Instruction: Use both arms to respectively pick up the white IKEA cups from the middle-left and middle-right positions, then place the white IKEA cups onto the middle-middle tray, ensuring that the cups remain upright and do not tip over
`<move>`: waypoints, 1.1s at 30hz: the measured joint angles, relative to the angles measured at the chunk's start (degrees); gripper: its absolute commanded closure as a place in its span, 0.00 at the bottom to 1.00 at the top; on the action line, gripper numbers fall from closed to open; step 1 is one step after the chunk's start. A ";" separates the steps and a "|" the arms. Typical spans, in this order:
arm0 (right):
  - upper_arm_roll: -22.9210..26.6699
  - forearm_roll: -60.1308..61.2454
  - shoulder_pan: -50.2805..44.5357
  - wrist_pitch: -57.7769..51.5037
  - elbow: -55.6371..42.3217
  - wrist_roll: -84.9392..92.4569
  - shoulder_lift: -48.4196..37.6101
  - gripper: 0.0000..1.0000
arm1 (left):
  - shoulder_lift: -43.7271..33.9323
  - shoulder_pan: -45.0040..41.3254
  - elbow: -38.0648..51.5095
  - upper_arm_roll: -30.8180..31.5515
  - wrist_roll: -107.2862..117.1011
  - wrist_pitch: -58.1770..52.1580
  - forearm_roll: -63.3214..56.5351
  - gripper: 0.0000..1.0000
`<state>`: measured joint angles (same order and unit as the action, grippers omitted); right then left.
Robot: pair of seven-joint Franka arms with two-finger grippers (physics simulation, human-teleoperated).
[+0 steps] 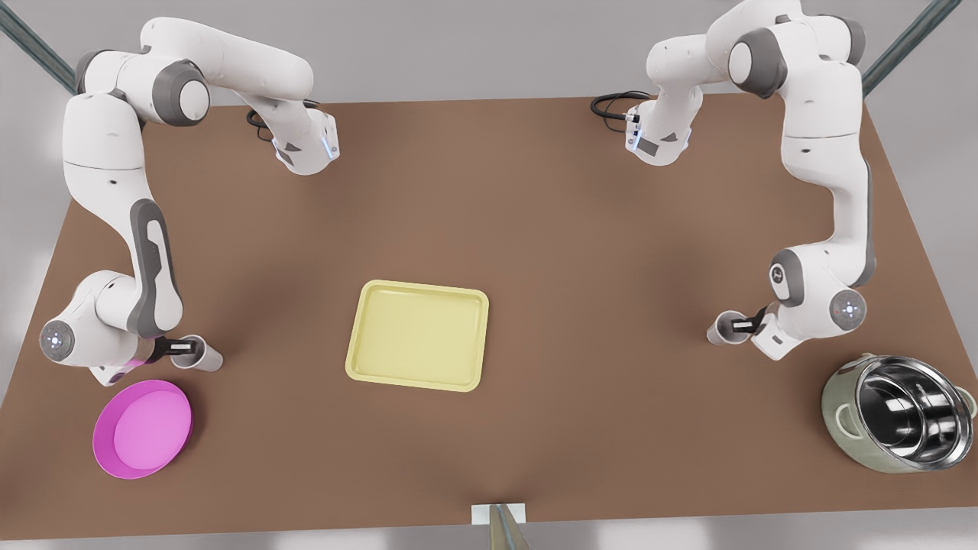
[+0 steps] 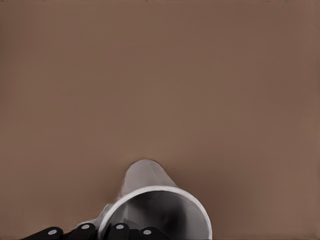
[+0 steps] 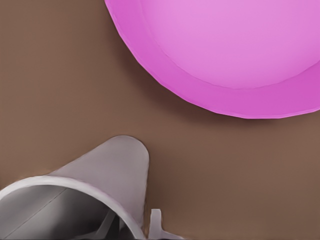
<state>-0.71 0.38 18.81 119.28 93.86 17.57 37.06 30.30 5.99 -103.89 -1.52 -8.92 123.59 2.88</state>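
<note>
The right claw (image 1: 182,349), at the front view's left, is closed on a white cup (image 1: 205,356) standing just above the pink plate (image 1: 143,428). In the right wrist view that cup (image 3: 95,190) is cut off by the frame edge, so only part of its rim and side can be seen, with the pink plate (image 3: 235,55) close beyond it. One pale finger (image 3: 157,225) shows against the cup's side.

The left claw (image 1: 739,326), at the front view's right, is closed on the other cup (image 1: 722,330), near the steel pot (image 1: 901,412). In the left wrist view this cup (image 2: 150,200) is also cut by the frame edge, and the black fingers (image 2: 117,231) lie across its rim, hiding part of it.

Whether either cup rests on the brown table (image 1: 535,214) or is raised off it cannot be told.

The yellow tray (image 1: 419,334) lies in the middle between the two cups, well apart from both, with bare table between.
</note>
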 measured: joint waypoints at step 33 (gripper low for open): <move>-10.01 -1.96 -31.41 -2.55 -5.91 1.09 2.39 0.79 | 30.35 -40.09 49.77 16.22 67.99 -1.64 -4.76 0.00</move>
<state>-10.71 -1.58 -12.60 116.73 87.95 18.65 39.45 60.65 -34.11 -54.11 14.70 59.07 121.95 -1.88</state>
